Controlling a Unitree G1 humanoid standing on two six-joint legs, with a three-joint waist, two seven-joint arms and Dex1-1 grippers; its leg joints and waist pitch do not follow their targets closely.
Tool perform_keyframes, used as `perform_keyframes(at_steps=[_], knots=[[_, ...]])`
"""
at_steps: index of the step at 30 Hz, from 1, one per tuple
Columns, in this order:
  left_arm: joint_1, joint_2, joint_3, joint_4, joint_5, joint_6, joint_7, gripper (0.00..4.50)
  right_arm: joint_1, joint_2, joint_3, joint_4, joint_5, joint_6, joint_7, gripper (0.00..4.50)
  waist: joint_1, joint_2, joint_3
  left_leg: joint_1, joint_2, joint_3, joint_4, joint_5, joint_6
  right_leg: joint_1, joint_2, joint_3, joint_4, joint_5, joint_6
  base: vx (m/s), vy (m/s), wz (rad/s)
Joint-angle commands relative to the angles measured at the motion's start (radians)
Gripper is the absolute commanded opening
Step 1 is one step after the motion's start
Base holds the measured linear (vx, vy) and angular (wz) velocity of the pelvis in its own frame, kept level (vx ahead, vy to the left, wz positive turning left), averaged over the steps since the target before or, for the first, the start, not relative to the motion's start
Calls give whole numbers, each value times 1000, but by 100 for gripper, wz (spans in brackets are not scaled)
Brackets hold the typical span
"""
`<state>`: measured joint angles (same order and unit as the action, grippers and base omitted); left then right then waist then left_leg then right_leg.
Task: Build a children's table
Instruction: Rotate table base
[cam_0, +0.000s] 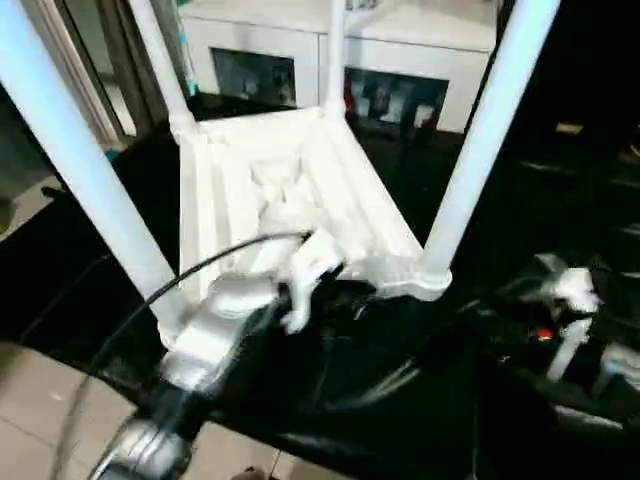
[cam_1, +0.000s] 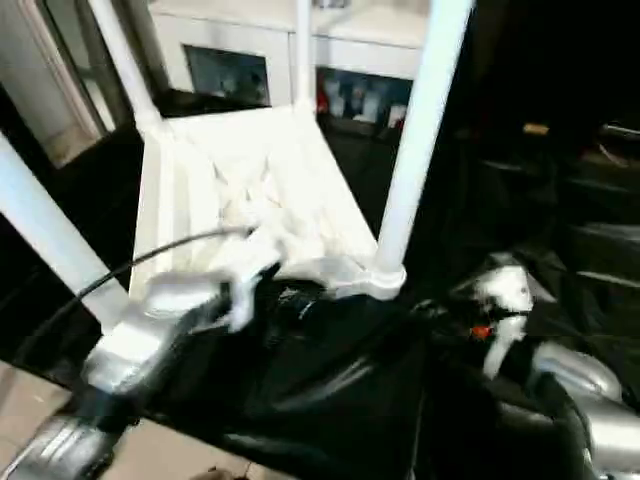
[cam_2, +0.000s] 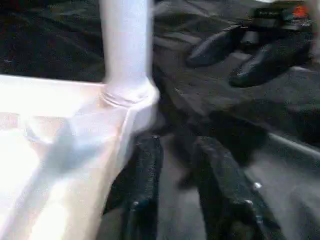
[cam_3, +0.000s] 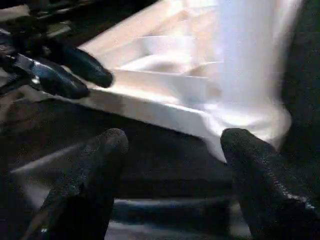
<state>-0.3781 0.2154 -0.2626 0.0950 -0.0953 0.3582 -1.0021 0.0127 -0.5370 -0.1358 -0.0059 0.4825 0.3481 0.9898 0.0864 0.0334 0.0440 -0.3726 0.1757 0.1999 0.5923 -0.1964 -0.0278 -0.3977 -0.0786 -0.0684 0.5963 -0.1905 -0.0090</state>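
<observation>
At the near edge of the upturned tabletop (cam_0: 250, 190), left gripper (cam_2: 172, 165) has its two black fingers (cam_2: 142, 170) a little apart, nothing between them, one finger just beside the rim below the near right corner socket (cam_2: 135, 100). That socket carries a leg (cam_2: 125, 40) standing straight up right ahead of the left gripper. Right gripper (cam_3: 172, 145) sits off to the right of that same corner, jaws spread wide and empty, pointing at the socket from the other side; the socket lies just past its fingertips, not touching as far as I can tell. Children's table is upside down on a black sheet (cam_0: 400, 400), ribbed underside facing up, all four legs seated: near left leg (cam_0: 80, 170) beside the left forearm (cam_0: 200, 340), two far legs (cam_0: 335, 50) beyond the top. Past the table, well away from both grippers, a white cabinet (cam_0: 400, 60) with glass doors. Tiled floor (cam_0: 40, 400) shows to the left of the left forearm.
</observation>
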Motion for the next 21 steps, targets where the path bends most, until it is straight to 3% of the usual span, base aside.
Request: perform_keyframes(at_steps=[1, 4, 5, 7, 8, 10, 11, 14, 15, 16, 17, 18, 21], knots=[[27, 24, 5, -94, -31, 59, 2, 154, -14, 17, 35, -28, 6, 13, -4, 297, -2, -17, -39, 16, 69, -33, -80, -256, 63, 35, -77, 48, -95, -379, -176, 0, 0, 0], [74, 49, 35, -159, -52, 105, 17, 180, -51, 69, 64, -8, -22, 3, -46, 268, -5, -16, -41, 12, 66, -35, -83, -249, 42, 37, -76, 50, -92, -362, -174, 0, 0, 0], [108, 72, 53, -210, -64, 143, 16, 187, -77, 108, 85, 10, -42, -10, -74, 257, -6, -15, -47, 17, 66, -35, -81, -235, 30, 35, -75, 51, -84, -330, -176, 0, 0, 0], [133, 94, 61, -244, -76, 172, 6, 200, -94, 135, 98, 27, -57, -17, -99, 247, -14, -13, -46, 6, 62, -36, -84, -214, 30, 40, -72, 49, -79, -292, -185, 0, 0, 0], [157, 120, 68, -271, -90, 195, -12, 200, -112, 162, 110, 46, -68, -25, -117, 247, -12, -12, -49, 20, 63, -32, -79, -217, 26, 33, -71, 52, -80, -277, -186, 0, 0, 0], [204, 165, 91, -311, -119, 225, -42, 230, -143, 209, 131, 81, -79, -36, -138, 209, -15, -10, -48, 12, 60, -32, -81, -203, 30, 37, -70, 53, -77, -256, -194, 0, 0, 0], [221, 183, 101, -333, -135, 245, -47, 230, -153, 222, 140, 92, -82, -39, -148, 209, -14, -8, -54, 17, 61, -32, -78, -174, 32, 35, -70, 52, -69, -209, -206, 0, 0, 0], [273, 276, 138, -382, -178, 281, -99, 246, -204, 270, 156, 154, -96, -57, -186, 182, -17, -7, -54, 14, 58, -30, -75, -141, 41, 37, -65, 51, -59, -142, -224, 0, 0, 0], [273, 276, 138, -382, -178, 281, -99, 258, -204, 270, 156, 154, -96, -57, -186, 172, -20, -4, -53, 16, 57, -30, -77, -149, 41, 36, -64, 50, -60, -148, -226, 0, 0, 0], [290, 311, 149, -401, -198, 301, -123, 267, -223, 282, 156, 179, -109, -72, -205, 166, -22, -13, -51, 15, 56, -27, -77, -154, 41, 37, -62, 50, -62, -154, -224, 0, 0, 0], [290, 311, 149, -401, -198, 301, -123, 272, -223, 282, 156, 179, -109, -72, -205, 161, -22, -7, -51, 17, 57, -29, -79, -163, 34, 37, -66, 52, -61, -172, -226, 0, 0, 0], [308, 346, 159, -420, -219, 320, -153, 278, -252, 293, 148, 216, -126, -89, -239, 138, -22, -6, -48, 22, 59, -27, -81, -185, 24, 32, -64, 53, -66, -201, -216, 0, 0, 0], [343, 404, 174, -463, -263, 370, -190, 311, -310, 313, 123, 298, -167, -134, -319, 119, -33, -6, -46, 20, 54, -29, -86, -219, -6, 33, -65, 54, -65, -248, -211, 0, 0, 0]])
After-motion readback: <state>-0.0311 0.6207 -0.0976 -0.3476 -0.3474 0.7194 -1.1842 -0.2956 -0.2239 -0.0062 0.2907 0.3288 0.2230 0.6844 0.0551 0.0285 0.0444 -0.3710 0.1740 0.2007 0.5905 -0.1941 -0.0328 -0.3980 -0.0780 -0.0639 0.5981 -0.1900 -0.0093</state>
